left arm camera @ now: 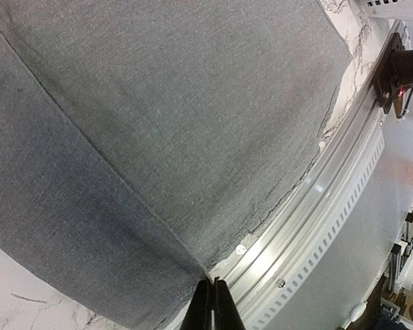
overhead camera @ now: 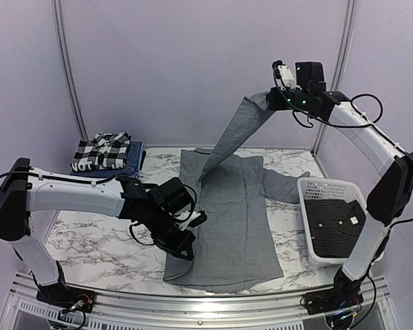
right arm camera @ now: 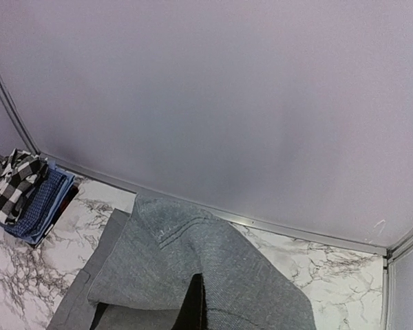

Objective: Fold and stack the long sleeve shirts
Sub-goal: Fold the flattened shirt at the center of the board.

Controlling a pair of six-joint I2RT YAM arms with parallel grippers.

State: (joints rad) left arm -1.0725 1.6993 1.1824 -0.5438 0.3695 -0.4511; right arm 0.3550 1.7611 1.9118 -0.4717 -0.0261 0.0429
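Left fingers (left arm camera: pixel 208 307) sit closest to the lens, pressed together on the near-left hem corner of the grey shirt (overhead camera: pixel 234 220). Cloth runs straight into the tips, just beside the aluminium rail (left arm camera: pixel 310 206) at the near edge of the marble worktop (overhead camera: pixel 89 247).

Grey shirt lies flat mid-worktop. Long axis runs near to far: hem toward the arm bases, shoulders toward the back wall. Raised sleeve (overhead camera: pixel 234 134) lifts off the far part of the shirt and slants up and to the right. Right fingers (right arm camera: pixel 195 302) are shut, pinching its upper end high over the far right of the worktop. Other sleeve (overhead camera: pixel 282 185) lies flat, pointing right, and its end meets the white slatted basket (overhead camera: pixel 310 189).

Checked shirt (overhead camera: pixel 102 151) is folded on top of a folded blue shirt (overhead camera: pixel 127 165) at the far-left corner. Charcoal shirt (overhead camera: pixel 334 227) lies crumpled in the basket, pale buttons showing.

Hard to tell:
- Grey shirt's collar is not made out, and front or back up is unclear.
- From above, the left fingertips are hidden under the gripper body.
- Right wrist view crops its fingers at the bottom edge.
- A dark layer under the blue shirt is too small to identify.
- Right arm covers part of the basket.
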